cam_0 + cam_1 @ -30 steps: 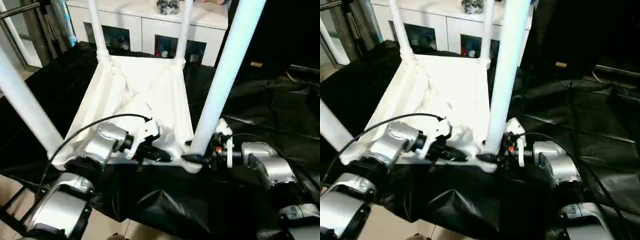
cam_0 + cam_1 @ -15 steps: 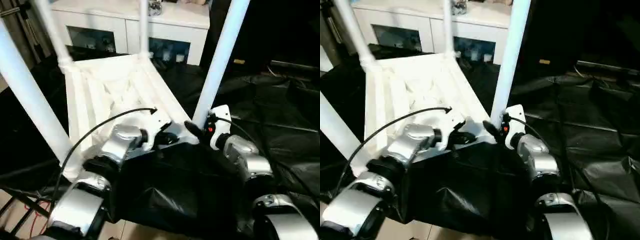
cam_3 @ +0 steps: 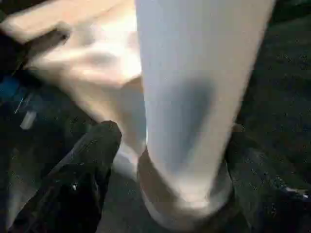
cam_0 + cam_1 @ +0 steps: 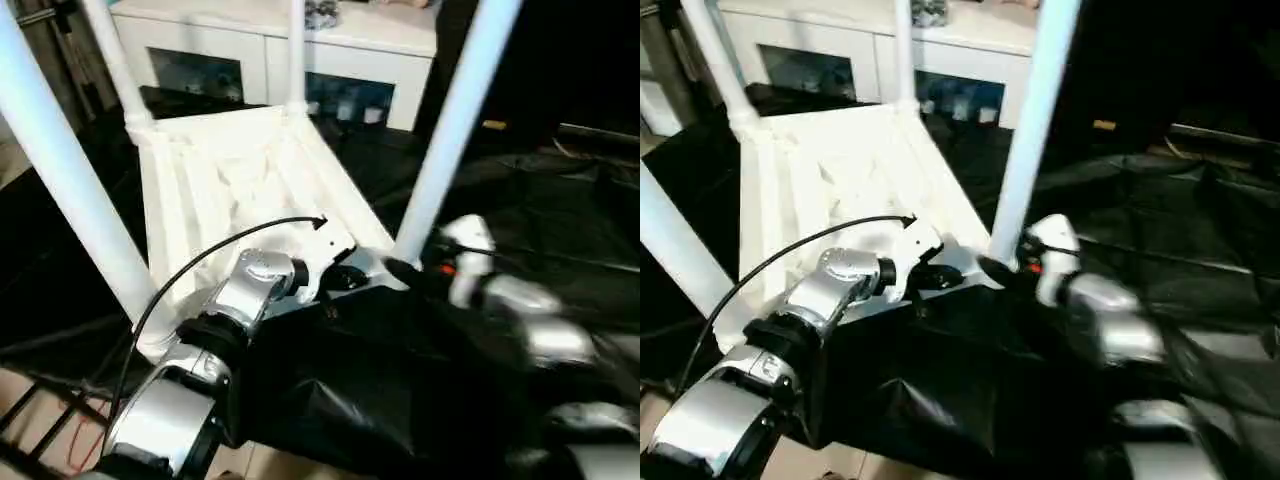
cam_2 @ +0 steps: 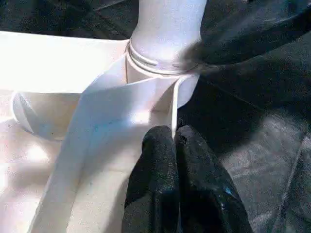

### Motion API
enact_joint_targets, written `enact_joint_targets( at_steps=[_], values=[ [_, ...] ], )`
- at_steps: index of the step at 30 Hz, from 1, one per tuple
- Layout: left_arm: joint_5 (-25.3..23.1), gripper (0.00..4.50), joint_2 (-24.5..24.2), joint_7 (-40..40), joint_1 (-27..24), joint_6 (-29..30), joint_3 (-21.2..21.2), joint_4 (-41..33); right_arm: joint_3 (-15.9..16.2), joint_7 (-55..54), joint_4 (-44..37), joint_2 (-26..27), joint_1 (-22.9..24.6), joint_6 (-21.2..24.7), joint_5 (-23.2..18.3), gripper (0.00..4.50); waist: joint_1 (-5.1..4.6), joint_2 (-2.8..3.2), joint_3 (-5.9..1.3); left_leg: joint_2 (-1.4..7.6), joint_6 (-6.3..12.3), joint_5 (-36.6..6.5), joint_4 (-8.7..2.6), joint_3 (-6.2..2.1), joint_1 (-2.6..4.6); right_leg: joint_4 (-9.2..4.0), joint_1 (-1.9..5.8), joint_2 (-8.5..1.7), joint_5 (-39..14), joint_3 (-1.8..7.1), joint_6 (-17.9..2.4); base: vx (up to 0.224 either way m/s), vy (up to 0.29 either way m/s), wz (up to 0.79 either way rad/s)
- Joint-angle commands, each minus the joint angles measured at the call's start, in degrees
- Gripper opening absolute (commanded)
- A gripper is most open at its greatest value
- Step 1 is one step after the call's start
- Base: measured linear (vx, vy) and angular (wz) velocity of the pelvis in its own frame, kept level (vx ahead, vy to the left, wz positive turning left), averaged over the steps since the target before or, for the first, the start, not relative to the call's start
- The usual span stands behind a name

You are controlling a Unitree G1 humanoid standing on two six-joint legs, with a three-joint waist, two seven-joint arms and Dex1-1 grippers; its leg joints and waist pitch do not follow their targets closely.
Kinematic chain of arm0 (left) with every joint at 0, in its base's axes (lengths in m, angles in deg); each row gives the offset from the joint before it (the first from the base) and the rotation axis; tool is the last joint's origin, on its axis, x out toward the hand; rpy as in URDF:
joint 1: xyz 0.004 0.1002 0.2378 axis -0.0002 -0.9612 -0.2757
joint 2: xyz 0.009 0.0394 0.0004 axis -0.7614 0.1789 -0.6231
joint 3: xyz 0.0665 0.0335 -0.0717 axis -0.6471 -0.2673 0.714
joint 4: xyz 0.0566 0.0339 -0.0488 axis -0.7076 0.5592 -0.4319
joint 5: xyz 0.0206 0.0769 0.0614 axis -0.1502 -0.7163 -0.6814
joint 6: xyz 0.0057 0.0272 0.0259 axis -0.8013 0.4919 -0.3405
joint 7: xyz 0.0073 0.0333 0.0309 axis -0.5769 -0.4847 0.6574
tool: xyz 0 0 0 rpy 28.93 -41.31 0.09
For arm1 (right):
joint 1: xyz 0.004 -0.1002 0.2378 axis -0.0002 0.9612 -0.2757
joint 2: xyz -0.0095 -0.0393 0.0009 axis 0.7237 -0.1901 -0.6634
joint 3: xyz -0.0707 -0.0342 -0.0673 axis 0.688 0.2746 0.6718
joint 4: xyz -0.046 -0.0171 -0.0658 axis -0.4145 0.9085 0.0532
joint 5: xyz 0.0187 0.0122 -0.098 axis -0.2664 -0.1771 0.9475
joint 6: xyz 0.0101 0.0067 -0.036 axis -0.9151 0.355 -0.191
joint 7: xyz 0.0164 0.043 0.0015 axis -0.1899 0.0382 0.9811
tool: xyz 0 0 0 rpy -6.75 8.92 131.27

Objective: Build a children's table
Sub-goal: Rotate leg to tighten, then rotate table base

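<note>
**Grippers steady the upturned table at its near corner**

Left gripper (image 5: 173, 145) is clamped on the thin rim wall of the children's table (image 4: 240, 170), probably to steady it. Right gripper (image 3: 165, 160) stands apart, straddling the near-right leg (image 4: 455, 125) at its socket. The table lies upside down on the black-draped surface (image 4: 560, 200), legs up. Behind stands a white cabinet (image 4: 280, 40) holding small items.

Silver forearms (image 4: 165, 420) ended in white wrist housings; a black cable (image 4: 200, 265) looped over the left; pincer fingers (image 5: 167, 189) were black.
</note>
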Motion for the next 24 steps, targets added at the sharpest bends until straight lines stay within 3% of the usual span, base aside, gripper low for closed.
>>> enact_joint_targets(
  at_steps=[1,8,14,15,17,19,22,24],
  values=[
    [0.97,0.0,-0.06,-0.14,0.28,-1.59,0.47,-1.18,2.38,5.0,-0.01,-1.31,2.29,1.53,0.4,3.55,-0.05,-0.82,-3.44,0.51,5.97,-11.12,-3.08,-0.04,0.52,-3.78,2.77,-1.99,-7.35,1.36,-13.62,0.0,0.0,0.0],
    [0.98,0.0,-1.41,-2.88,-1.46,-1.59,-0.67,-3.04,-0.5,9.99,-4.93,-7.93,6.35,4.72,-2.73,3.55,-0.05,-1.1,-3.26,0.54,5.97,-11.93,-3.11,-0.15,0.29,-4.21,2.81,-2.02,-12.03,1.14,-12.36,0.0,0.0,0.0],
    [1.78,0.0,-1.13,-2.26,-2.58,-2.12,-0.25,-4.65,0.23,12.39,-12.33,-7.67,8.93,8.91,-6.12,3.55,0.03,-1.1,-3.43,0.66,6.98,-10.27,-2.9,-0.09,0.28,-3.81,2.73,-1.9,-8.67,1.11,-13.1,0.0,0.0,0.0],
    [2.99,0.27,-0.8,-2.82,-2.68,-1.09,0.52,-5.48,0.19,12.63,-13.55,-7.29,9.11,9.82,-6.96,3.58,0.1,-1.04,-3.44,0.71,7.03,-10.1,-2.93,-0.09,0.32,-3.69,2.8,-1.88,-8.08,1.11,-13.3,0.0,0.0,0.0],
    [5.3,0.55,-0.43,-3.5,-3.34,0.79,1.86,-8.55,0.29,13.01,-16.75,-6.54,9.61,12.01,-8.85,3.6,0.32,-1.04,-3.58,0.76,7.3,-8.86,-2.84,-0.11,0.2,-3.22,2.89,-1.94,-5.72,1.04,-14.3,0.0,0.0,0.0],
    [6.59,0.55,-0.58,-3.99,-4.42,2.27,2.31,-12.0,0.69,13.04,-19.33,-5.98,9.92,13.56,-10.14,3.6,0.52,-1.13,-3.71,1.05,7.42,-7.56,-2.82,-0.05,0.35,-2.9,2.78,-1.9,-3.12,1.05,-15.64,0.0,0.0,0.0],
    [8.12,0.94,-0.91,-4.77,-5.91,4.48,2.79,-16.12,1.15,12.59,-20.87,-5.11,9.75,14.18,-10.53,3.6,0.66,-1.02,-3.48,1.09,7.08,-8.52,-2.9,-0.02,0.39,-2.97,2.59,-2.07,-4.47,1.13,-15.53,0.0,0.0,0.0],
    [10.41,0.98,-2.98,-5.5,-10.06,10.84,3.27,-26.91,2.06,9.4,-19.89,-2.24,7.66,12.74,-8.79,3.6,0.52,-1.19,-3.33,1.11,5.9,-9.44,-3.1,-0.08,0.26,-3.06,2.55,-2.3,-7.03,1.24,-14.75,0.0,0.0,0.0]
  ],
)
